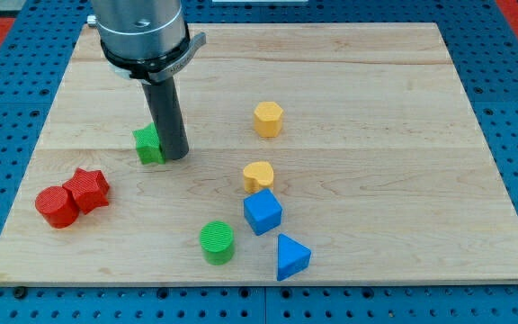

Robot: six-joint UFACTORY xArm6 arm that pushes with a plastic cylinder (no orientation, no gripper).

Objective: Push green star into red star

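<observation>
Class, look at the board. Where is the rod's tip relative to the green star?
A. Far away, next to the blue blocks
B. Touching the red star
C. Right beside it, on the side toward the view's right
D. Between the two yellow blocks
C: my tip stands right against the green star, on its side toward the view's right, with the red star lower toward the view's left.

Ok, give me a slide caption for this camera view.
My tip beside the green star, red star down-left.

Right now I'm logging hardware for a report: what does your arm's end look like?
A wide grey metal cylinder with a dark band around its lower edge, narrowing to a straight dark rod. My tip is its plain blunt end. No cables or markings are visible.
</observation>
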